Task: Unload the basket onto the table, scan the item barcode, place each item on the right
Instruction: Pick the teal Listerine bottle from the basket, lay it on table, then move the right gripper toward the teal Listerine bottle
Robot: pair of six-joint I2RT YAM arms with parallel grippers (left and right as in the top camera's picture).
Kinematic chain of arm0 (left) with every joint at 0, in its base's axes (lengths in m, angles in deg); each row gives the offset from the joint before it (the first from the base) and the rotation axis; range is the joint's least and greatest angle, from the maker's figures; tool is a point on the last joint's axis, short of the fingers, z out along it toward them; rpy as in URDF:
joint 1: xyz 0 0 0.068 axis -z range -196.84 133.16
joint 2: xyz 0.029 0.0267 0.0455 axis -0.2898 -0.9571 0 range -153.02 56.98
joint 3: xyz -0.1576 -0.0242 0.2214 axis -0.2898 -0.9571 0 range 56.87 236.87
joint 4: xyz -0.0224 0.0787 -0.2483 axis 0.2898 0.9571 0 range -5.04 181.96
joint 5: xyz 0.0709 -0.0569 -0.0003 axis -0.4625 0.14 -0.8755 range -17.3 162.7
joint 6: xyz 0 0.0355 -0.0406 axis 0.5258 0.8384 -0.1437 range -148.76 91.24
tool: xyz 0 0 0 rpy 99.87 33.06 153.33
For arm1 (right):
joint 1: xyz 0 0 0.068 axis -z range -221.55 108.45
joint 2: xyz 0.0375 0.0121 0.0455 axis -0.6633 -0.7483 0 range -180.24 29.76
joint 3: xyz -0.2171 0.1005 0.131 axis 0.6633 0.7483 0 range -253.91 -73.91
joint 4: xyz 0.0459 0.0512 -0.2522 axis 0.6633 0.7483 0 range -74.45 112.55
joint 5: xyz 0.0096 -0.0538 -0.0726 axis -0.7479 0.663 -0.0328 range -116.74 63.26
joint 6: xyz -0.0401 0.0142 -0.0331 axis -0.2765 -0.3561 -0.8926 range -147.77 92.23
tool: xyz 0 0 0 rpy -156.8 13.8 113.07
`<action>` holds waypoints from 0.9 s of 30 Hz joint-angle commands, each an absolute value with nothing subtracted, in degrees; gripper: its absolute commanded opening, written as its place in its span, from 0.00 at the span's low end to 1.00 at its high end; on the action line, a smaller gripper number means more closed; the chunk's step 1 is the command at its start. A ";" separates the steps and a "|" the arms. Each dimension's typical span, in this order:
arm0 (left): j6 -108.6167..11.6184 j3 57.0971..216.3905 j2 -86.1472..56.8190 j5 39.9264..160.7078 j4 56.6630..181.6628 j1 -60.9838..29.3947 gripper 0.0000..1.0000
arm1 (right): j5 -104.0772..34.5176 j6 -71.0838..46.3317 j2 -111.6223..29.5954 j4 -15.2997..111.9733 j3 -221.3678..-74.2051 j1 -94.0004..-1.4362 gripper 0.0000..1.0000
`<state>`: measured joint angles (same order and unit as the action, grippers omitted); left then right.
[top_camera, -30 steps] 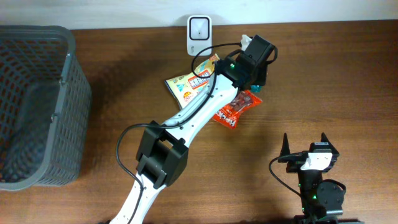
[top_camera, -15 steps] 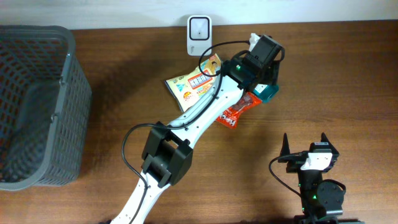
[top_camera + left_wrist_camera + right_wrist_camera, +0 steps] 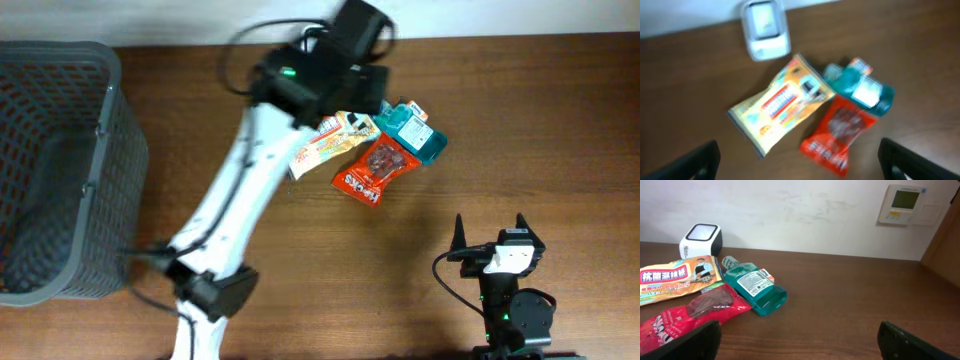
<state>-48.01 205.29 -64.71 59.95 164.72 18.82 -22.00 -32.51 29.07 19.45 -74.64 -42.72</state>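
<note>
Bottle first: the teal plastic mouthwash bottle (image 3: 860, 90) lies on its side on the brown wooden worktop (image 3: 540, 110), white label up. Nothing of mine touches it. Its cap end points toward the back wall and its base toward my right side. I cannot make out a barcode on it; my left wrist view is blurred.

My left jaws hang above the heap, spread as wide as they go. One fingertip (image 3: 697, 160) sits at each lower corner of that view and there is nothing between them. From overhead, my left arm stretches from the near edge up to the back of the worktop.

The red foil snack packet (image 3: 837, 132) lies against the near side of the bottle, touching it. The yellow-and-orange flat wipes packet (image 3: 780, 105) lies beside both, one corner close to the bottle's cap. The small white box-shaped barcode scanner (image 3: 765, 30) stands at the back edge by the wall, just beyond that packet and apart from the bottle.

My right jaws are also fully spread and hold nothing, low at the near right of the worktop, well apart from the three items. The dark grey mesh plastic basket (image 3: 130, 180) stands at the far left.
</note>
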 commanded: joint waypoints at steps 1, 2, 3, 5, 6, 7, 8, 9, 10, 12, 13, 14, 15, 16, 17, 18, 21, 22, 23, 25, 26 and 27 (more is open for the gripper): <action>-48.84 205.96 -58.69 58.79 170.36 14.42 0.99 | -21.55 -32.46 29.40 19.74 -74.23 -43.05 0.98; -48.84 205.96 -57.49 57.76 173.20 13.11 0.99 | -21.55 -32.46 29.40 19.74 -74.23 -43.05 0.98; -48.84 205.96 -56.53 56.08 177.23 11.30 0.99 | -21.55 -32.46 29.40 19.74 -74.23 -43.05 0.98; -49.87 205.94 -56.23 56.67 181.68 7.34 0.99 | -21.55 -32.46 29.40 19.74 -74.23 -43.05 0.98; -49.93 205.90 -56.12 58.33 181.68 5.44 0.99 | -21.55 -32.46 29.40 19.74 -74.23 -43.05 0.98; -50.39 205.90 -56.05 61.52 181.66 2.45 0.99 | -21.55 -32.46 29.40 19.74 -74.23 -43.05 0.98; -50.37 205.90 -56.09 63.51 181.68 0.06 0.99 | -21.55 -32.46 29.40 19.74 -74.23 -43.05 0.98; -50.35 205.90 -56.09 64.45 181.68 -1.05 0.99 | -21.55 -32.46 29.40 19.74 -74.23 -43.05 0.98; -50.35 205.90 -56.09 65.00 181.68 -1.95 0.99 | -21.55 -32.46 29.40 19.74 -74.23 -43.05 0.98; -50.32 205.90 -56.09 65.00 181.66 -1.99 0.99 | -21.55 -32.46 29.40 19.74 -74.23 -43.05 0.98; -50.32 205.90 -56.09 65.00 181.66 -1.99 0.99 | -21.55 -32.46 29.40 19.74 -74.23 -43.05 0.98; -50.32 205.90 -56.09 65.00 181.66 -2.01 0.99 | -21.55 -32.46 29.40 19.74 -74.23 -43.05 0.98; -50.32 205.90 -56.09 65.00 181.66 -1.99 0.99 | -21.55 -32.46 29.40 19.74 -74.23 -43.05 0.98; -50.32 205.90 -56.09 65.00 181.66 -1.99 0.99 | -21.55 -32.46 29.40 19.74 -74.23 -43.05 0.98; -50.32 205.90 -56.09 65.00 181.66 -2.01 0.99 | -21.55 -32.46 29.40 19.74 -74.23 -43.05 0.98; -50.35 205.90 -56.09 65.02 181.68 -2.01 0.99 | -21.55 -32.46 29.40 19.74 -74.23 -43.05 0.99; -48.36 205.13 -56.09 65.39 181.68 -2.01 0.99 | -21.55 -32.46 29.40 19.74 -74.23 -43.05 0.98; -48.20 204.87 -56.16 62.96 181.66 -2.43 0.99 | -21.55 -32.46 29.40 19.74 -74.23 -43.05 0.98; -48.66 204.87 -56.25 59.31 181.18 -3.89 0.99 | -21.55 -32.46 29.40 19.74 -74.23 -43.05 0.98; -49.03 204.87 -56.25 62.75 180.77 -9.75 0.99 | -21.55 -32.46 29.40 19.74 -74.23 -43.05 0.98; -49.03 204.87 -56.25 62.81 180.88 -12.16 0.99 | -21.55 -32.46 29.40 19.74 -74.23 -43.05 0.98; -49.06 204.87 -56.25 62.88 180.85 -13.77 0.99 | -21.55 -32.46 29.40 19.74 -74.23 -43.05 0.98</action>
<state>-49.32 205.16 -57.65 62.42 180.92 -9.62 -22.03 -32.46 29.03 19.45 -74.64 -42.72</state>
